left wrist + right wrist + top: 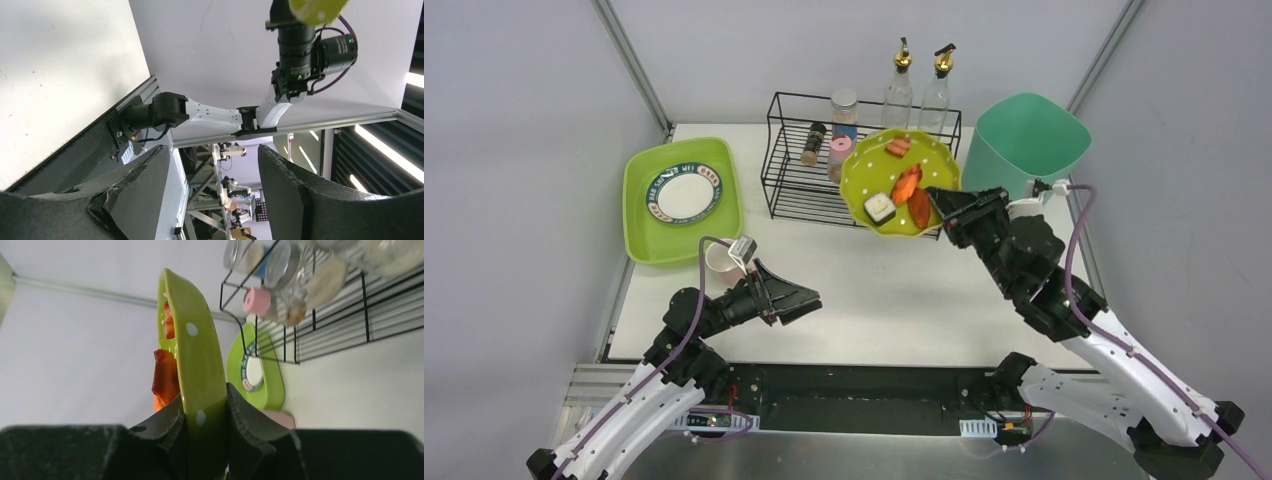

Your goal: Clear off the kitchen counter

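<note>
The white kitchen counter (874, 290) fills the top view. My right gripper (939, 200) is shut on the rim of a lime-green dotted plate (894, 180) and holds it raised above the counter, in front of the black wire rack (799, 165). The plate carries several food pieces (907, 185): red and orange strips and a sushi roll. In the right wrist view the plate's edge (197, 365) stands upright between my fingers (167, 427), with food (164, 375) on its left face. My left gripper (809, 298) is open and empty above the counter's near left, beside a pink cup (720, 258).
A lime-green square tub (639, 215) at the left holds a white plate with a patterned rim (684, 193). The rack holds several spice jars (841, 125); two glass bottles (919, 85) stand in its back row. A teal bin (1029, 140) stands at the back right.
</note>
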Controlling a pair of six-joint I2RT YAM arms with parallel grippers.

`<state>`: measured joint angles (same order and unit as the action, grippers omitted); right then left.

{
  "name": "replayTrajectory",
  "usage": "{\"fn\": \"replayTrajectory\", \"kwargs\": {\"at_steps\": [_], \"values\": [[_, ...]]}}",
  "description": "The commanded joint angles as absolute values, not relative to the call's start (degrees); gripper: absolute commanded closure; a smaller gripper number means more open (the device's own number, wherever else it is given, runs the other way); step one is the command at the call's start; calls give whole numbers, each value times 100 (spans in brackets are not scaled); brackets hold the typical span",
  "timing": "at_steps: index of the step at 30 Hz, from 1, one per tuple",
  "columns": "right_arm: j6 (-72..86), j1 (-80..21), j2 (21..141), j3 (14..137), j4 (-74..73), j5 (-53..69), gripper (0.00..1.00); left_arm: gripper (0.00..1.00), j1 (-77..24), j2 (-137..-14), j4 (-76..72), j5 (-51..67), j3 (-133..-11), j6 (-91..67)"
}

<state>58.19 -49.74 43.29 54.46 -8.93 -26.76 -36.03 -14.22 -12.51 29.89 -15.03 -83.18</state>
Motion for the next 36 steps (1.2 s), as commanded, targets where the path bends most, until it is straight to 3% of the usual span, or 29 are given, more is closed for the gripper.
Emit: {"fn": "replayTrajectory", "kwargs": {"at_steps": [1,7,19,28,36], "values": [[6505,-4042,4471,6418,342,-2490,100,33,-3612,-1494,-1825,3198,-1478,-8425],[6978,-2627,4616,6859,-59,-1889,100,33,-3612,-1492,-1884,3232,-1382,-8478],[8314,1001,5144,7186,-459,499,100,33,-3612,-1654,-2395,3288,-1075,-8660],[7191,2242,5688,7572,-1277,713,100,33,-3613,-2010,-2637,3608,-1100,-8563],[6114,2487,6537,8105,-1566,805,100,33,-3614,-2295,-2986,3886,-1063,-8575]]}}
